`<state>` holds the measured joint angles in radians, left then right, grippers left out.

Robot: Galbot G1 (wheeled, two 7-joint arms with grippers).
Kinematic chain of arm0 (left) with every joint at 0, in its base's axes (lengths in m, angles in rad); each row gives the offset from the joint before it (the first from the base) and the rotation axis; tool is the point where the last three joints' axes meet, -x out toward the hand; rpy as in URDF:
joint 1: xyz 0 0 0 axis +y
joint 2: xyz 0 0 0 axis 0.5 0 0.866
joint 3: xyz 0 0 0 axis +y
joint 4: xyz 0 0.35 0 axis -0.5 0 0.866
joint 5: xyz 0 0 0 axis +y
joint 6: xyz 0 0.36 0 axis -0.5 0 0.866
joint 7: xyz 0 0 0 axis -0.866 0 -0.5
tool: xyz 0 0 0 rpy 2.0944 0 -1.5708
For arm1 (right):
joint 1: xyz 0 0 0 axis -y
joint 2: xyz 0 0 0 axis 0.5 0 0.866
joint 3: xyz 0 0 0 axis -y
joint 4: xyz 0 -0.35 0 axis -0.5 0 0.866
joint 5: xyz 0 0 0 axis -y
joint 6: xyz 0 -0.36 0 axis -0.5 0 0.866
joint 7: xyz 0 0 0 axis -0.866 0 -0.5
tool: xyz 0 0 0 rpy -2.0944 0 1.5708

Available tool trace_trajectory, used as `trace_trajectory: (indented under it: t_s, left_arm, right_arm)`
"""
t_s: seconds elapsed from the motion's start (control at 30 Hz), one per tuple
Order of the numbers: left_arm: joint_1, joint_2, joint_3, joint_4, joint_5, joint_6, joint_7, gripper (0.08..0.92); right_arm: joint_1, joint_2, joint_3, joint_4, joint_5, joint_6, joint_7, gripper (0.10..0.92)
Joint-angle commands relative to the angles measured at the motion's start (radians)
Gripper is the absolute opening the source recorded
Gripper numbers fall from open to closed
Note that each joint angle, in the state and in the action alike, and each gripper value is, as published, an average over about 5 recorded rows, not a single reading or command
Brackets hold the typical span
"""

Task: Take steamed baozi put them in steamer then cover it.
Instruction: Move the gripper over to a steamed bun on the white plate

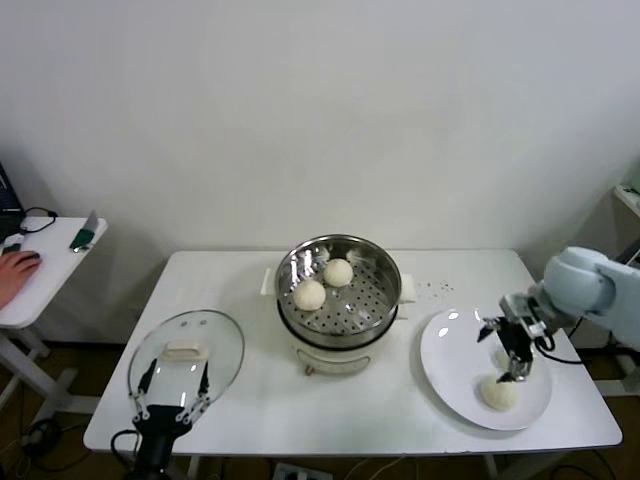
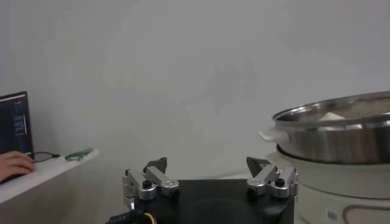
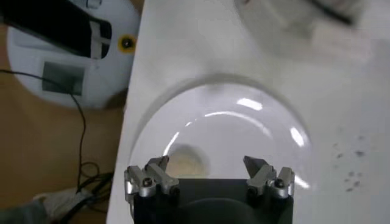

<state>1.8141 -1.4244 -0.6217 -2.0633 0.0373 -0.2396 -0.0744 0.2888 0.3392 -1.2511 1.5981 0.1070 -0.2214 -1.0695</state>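
Observation:
The steamer [image 1: 372, 300] stands mid-table on its cream base and holds two baozi [image 1: 309, 295] [image 1: 338, 272]. A third baozi [image 1: 498, 393] lies on the white plate [image 1: 450, 350] at the right; a fourth is mostly hidden behind my right gripper [image 1: 505, 352]. That gripper hovers open over the plate; in the right wrist view it [image 3: 206, 161] has a baozi [image 3: 186, 163] beside one finger. The glass cover [image 1: 187, 350] lies flat at the table's left. My left gripper [image 1: 172, 392] is open and empty at the cover's near edge, seen in its wrist view [image 2: 206, 163] facing the wall.
A small side table [image 1: 40, 270] at the far left has a person's hand [image 1: 15, 268] and cables on it. The plate's right rim lies close to the table's right edge. The robot's white base [image 3: 67, 55] sits on the floor beside the table.

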Motion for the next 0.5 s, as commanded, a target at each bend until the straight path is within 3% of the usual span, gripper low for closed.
trace_trajectory:
  t_s: [0.03,0.5]
  left_arm:
    - [0.002,-0.003,0.001,0.008,0.003,0.0,0.0,0.823]
    - [-0.016,-0.005,-0.004,0.034,0.002,0.007,0.0,0.823]
  right_arm:
    - [-0.304,-0.058,0.218,-0.038,-0.167,0.017,-0.017,0.823]
    - [-0.232,0.129,0.139,-0.187,-0.165,0.015,0.001,0.823]
